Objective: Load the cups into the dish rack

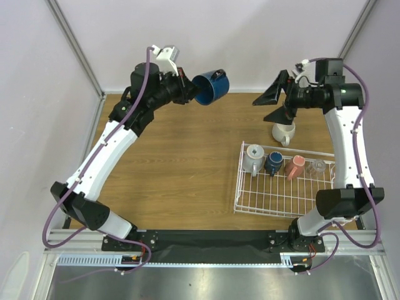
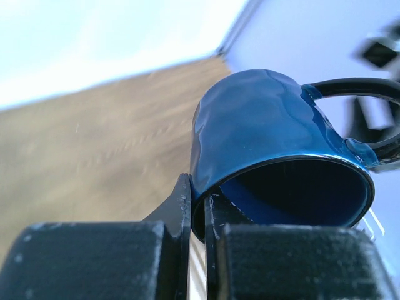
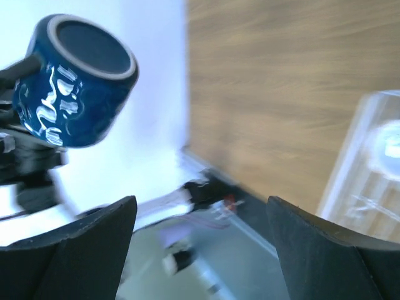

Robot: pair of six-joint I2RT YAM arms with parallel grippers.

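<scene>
Left pincer [image 1: 189, 89]: pinching the dark blue mug [image 1: 211, 86] by its rim, mug on its side, aloft.
Right pincer [image 1: 273, 105]: spread, empty, facing that mug.
Left wrist view: one finger [image 2: 179, 209] outside the rim, one inside.
Right wrist view: mug's underside.

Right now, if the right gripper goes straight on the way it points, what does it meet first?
Probably nothing near: the right gripper points left over the table, and the blue mug held by the left gripper sits off that line in the right wrist view. Depth uncertain.
</scene>
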